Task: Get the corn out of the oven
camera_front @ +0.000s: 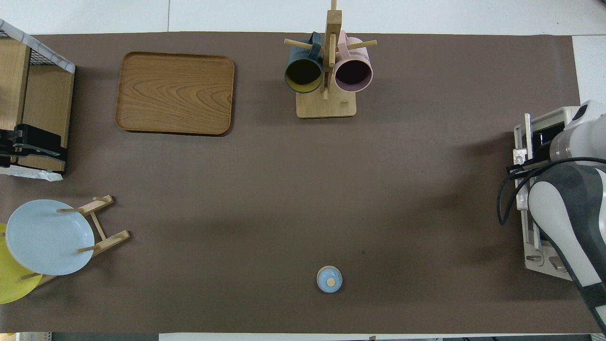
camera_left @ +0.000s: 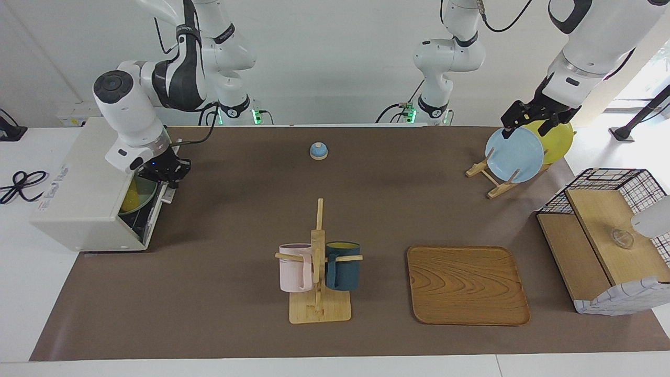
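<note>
The right gripper, jaws closed on the metal handle of the boxy off-white oven's partly lowered door. Yellow corn lay inside. The left gripper waited wide open over the table.

Your counter carries the oven at the right arm's end, a bell, mug rack, tray, plate rack and basket toward the left arm's.

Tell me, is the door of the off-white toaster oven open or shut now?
Partly open. The off-white toaster oven's dark glass door tilts outward, showing something yellow inside; the right gripper is shut on its handle.
</note>
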Controlling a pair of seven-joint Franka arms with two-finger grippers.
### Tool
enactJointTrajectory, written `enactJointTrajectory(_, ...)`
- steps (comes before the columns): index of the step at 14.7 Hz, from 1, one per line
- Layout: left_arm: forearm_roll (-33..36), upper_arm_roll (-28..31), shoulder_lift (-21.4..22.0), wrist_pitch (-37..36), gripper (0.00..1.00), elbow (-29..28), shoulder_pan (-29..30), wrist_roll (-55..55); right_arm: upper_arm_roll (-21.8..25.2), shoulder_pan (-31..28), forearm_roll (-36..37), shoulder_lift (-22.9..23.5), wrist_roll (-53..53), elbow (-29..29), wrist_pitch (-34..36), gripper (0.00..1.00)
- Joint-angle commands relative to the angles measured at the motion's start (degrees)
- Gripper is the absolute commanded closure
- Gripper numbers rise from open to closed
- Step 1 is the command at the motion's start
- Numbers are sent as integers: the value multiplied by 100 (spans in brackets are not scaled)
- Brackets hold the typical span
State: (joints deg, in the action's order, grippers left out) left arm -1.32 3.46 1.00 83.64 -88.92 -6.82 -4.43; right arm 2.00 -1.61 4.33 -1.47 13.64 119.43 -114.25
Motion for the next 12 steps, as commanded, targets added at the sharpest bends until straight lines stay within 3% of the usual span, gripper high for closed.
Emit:
enactJointTrajectory(1, 36, -39, 163, -14, 0, -170, 58, 22, 20, -129, 68, 384, -36, 45, -528, 100)
enactJointTrajectory(9, 36, -39, 163, -14, 0, -170, 58, 22, -6, 248, 59, 630, -387, 493, -1564, 100)
enactJointTrajectory(12, 36, -39, 163, -14, 0, -170, 58, 22, 3, 337, 59, 797, -432, 511, -1661, 100)
